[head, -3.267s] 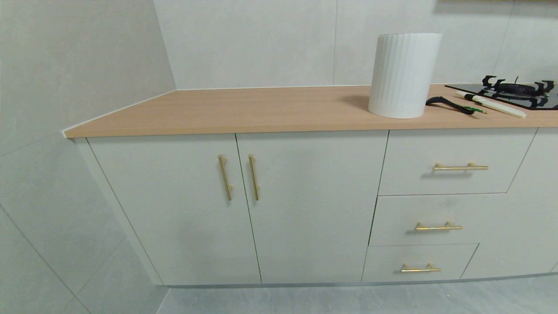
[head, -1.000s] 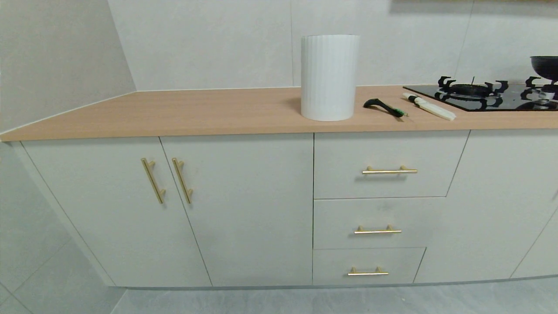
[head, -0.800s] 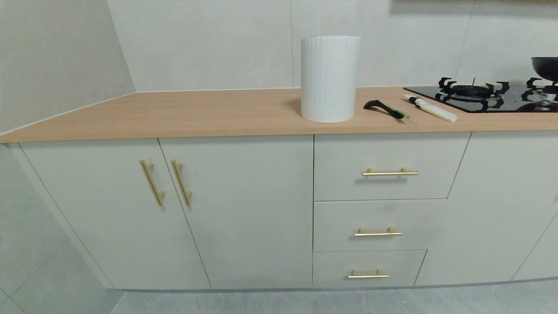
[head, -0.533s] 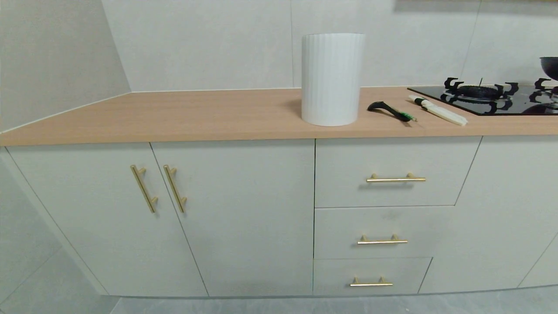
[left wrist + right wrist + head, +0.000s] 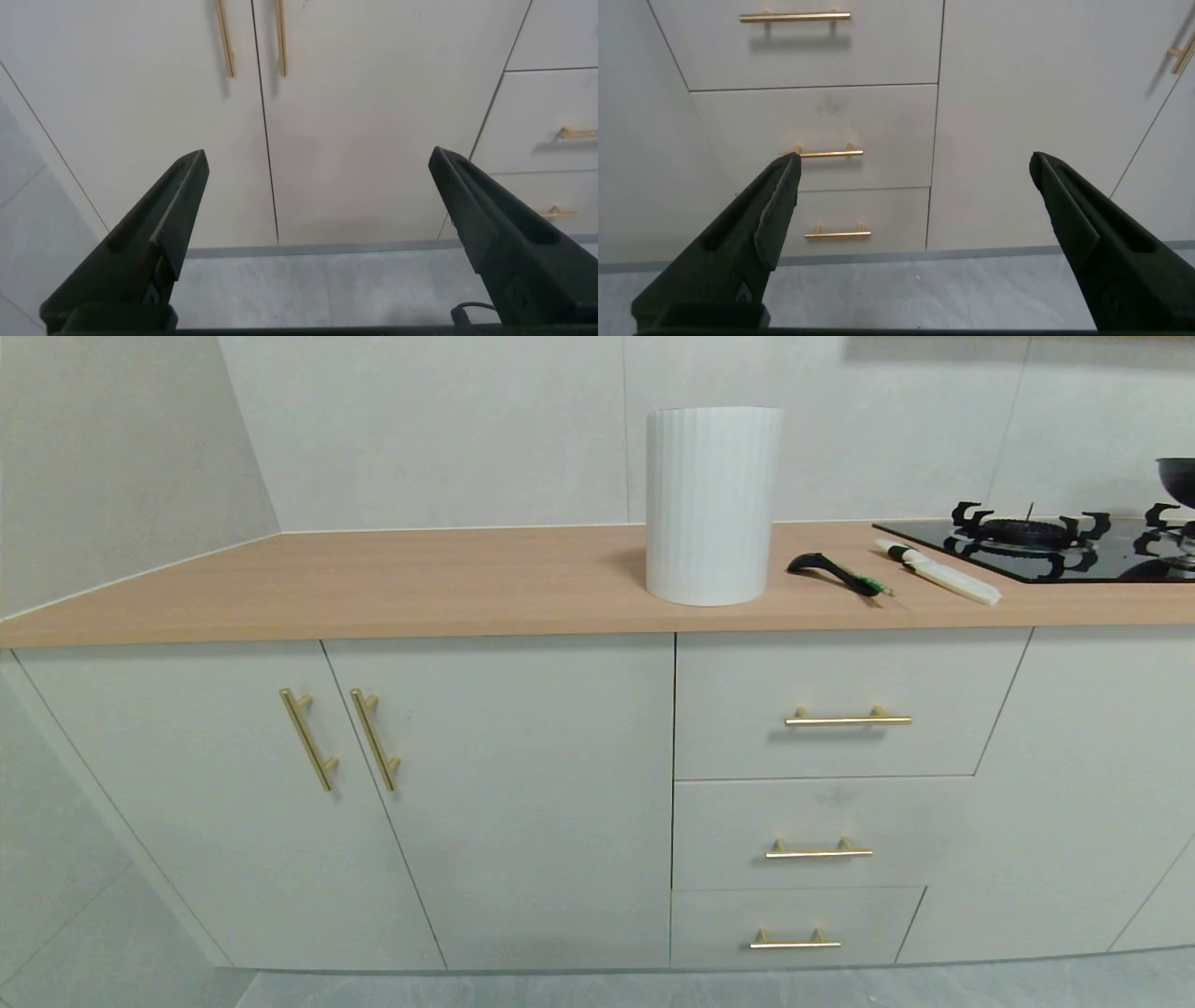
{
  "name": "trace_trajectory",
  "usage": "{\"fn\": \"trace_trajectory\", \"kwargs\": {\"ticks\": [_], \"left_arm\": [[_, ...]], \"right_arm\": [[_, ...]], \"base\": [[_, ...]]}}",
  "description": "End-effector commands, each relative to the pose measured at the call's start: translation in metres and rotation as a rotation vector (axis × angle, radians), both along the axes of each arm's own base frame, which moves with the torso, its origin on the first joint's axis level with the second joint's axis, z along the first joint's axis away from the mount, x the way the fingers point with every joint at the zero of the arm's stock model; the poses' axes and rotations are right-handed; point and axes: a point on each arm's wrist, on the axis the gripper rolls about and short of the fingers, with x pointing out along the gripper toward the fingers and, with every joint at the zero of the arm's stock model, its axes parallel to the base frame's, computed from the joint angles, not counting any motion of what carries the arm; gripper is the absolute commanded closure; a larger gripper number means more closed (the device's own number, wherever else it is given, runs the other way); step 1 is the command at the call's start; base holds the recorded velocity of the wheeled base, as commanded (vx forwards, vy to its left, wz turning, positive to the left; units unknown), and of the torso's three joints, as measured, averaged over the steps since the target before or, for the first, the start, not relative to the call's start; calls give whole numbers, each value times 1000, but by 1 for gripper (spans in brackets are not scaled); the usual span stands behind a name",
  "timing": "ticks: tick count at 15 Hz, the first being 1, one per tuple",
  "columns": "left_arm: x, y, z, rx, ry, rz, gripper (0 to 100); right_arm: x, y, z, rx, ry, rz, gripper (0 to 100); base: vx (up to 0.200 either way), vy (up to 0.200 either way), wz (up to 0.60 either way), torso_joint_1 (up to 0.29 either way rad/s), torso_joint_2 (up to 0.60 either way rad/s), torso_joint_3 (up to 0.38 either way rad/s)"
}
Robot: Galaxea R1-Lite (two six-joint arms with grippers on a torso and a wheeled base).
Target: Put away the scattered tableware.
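1. Head view puts the scattered tableware on the wooden countertop (image 5: 420, 583). It is a black-handled utensil (image 5: 834, 573) with a green tip, possibly a peeler, and to its right a pale stick-like utensil (image 5: 938, 573) with a dark band near its far end.
2. Both lie flat and apart from each other, with their long axes slanting from far-left to near-right.
3. A white ribbed holder (image 5: 712, 504) stands upright near them on their left and looks like the place they should go.
4. The hob (image 5: 1046, 546) sits close behind the pale utensil.
5. The left gripper (image 5: 316, 159) has its fingers spread wide with nothing between them, and it faces the cupboard doors (image 5: 374, 140). The right gripper (image 5: 913, 159) is likewise spread and empty, facing the drawers (image 5: 817, 56).
6. Both grippers look at the cabinet fronts, so the utensils lie above and ahead of them. Since the drawers sit under the utensils, the right arm is probably nearer.
7. The holder's inside is hidden from this angle, a dark pan (image 5: 1178, 476) is cut off at the edge, and the utensils' working ends are too small to tell.
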Motion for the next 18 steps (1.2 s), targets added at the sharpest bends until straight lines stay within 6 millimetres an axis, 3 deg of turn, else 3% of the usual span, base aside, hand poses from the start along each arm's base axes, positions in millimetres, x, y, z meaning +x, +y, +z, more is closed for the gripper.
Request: {"fn": "trace_trajectory", "kwargs": {"ticks": [1,4,5,8,9,13,18], "left_arm": [[0,0,0,0,1,0,0],[0,0,0,0,0,0,0],[0,0,0,0,0,0,0],[0,0,0,0,0,0,0],[0,0,0,0,0,0,0],[0,0,0,0,1,0,0],[0,0,0,0,0,0,0]], "right_arm": [[0,0,0,2,-1,-1,0],[-1,0,4,14,-23,-7,0],[-10,0,39,29,-136,13,0],[13,0,82,29,16,106,0],[33,2,90,5,116,149,0],[98,11,89,-14,429,246,0],[187,32,88,-32,639,313,0]], "base": [[0,0,0,0,0,0],[0,0,0,0,0,0],[0,0,0,0,0,0],[0,0,0,0,0,0],[0,0,0,0,0,0],[0,0,0,0,0,0],[0,0,0,0,0,0]]}}
